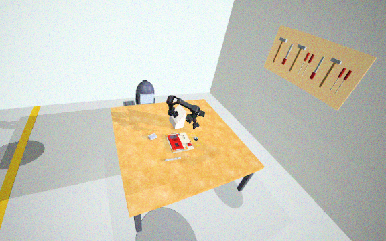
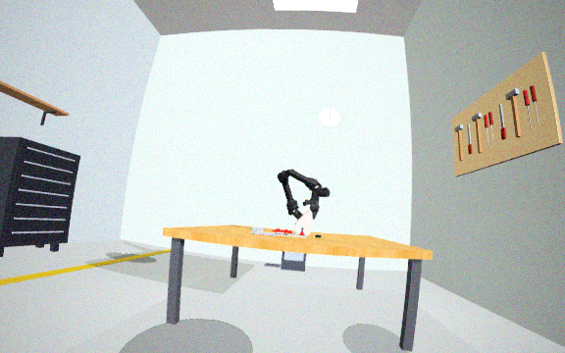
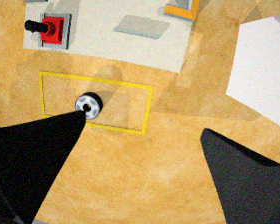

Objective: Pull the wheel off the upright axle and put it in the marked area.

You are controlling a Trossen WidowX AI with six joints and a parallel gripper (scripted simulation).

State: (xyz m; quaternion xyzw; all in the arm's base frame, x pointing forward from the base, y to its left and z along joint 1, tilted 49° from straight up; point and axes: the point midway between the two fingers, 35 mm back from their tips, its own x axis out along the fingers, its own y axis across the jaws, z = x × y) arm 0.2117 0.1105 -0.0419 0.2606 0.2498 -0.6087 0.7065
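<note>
The small wheel (image 3: 88, 102) (image 1: 196, 138) (image 2: 318, 237) lies flat on the table inside the yellow marked rectangle (image 3: 118, 84), near its middle. The upright axle (image 3: 39, 27) (image 1: 189, 144), a black peg on a red block, stands bare on the white board (image 3: 104, 16). My gripper (image 3: 145, 125) (image 1: 195, 126) (image 2: 313, 215) is wide open and empty. It hangs above the wheel, clear of it and of the table. In the wrist view the left fingertip points at the wheel's edge.
The white board carries a red plate (image 1: 173, 140) and small fittings. A white block (image 1: 177, 121) stands behind it by the arm's base. A small grey block (image 1: 152, 136) and a grey bar (image 1: 173, 159) lie on the wooden table (image 1: 179, 181).
</note>
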